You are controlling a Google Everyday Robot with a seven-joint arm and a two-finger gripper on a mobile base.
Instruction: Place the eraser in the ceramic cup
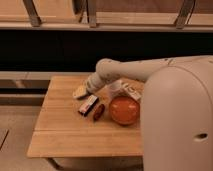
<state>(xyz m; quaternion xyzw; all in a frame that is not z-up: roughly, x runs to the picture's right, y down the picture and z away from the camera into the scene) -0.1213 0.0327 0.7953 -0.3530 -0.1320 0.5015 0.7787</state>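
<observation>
The eraser (87,104), a small flat bar with white, red and dark bands, lies on the wooden table (65,135) left of centre. The white ceramic cup (119,88) stands behind the orange bowl, partly hidden by my arm. My gripper (91,84) is at the end of the white arm, low over the table just behind the eraser and left of the cup. It is next to the blue block.
A wide orange bowl (123,110) sits right of the eraser. A dark red-brown oblong thing (98,112) lies between them. A blue block (79,92) lies by the gripper. My white body (175,125) covers the table's right side.
</observation>
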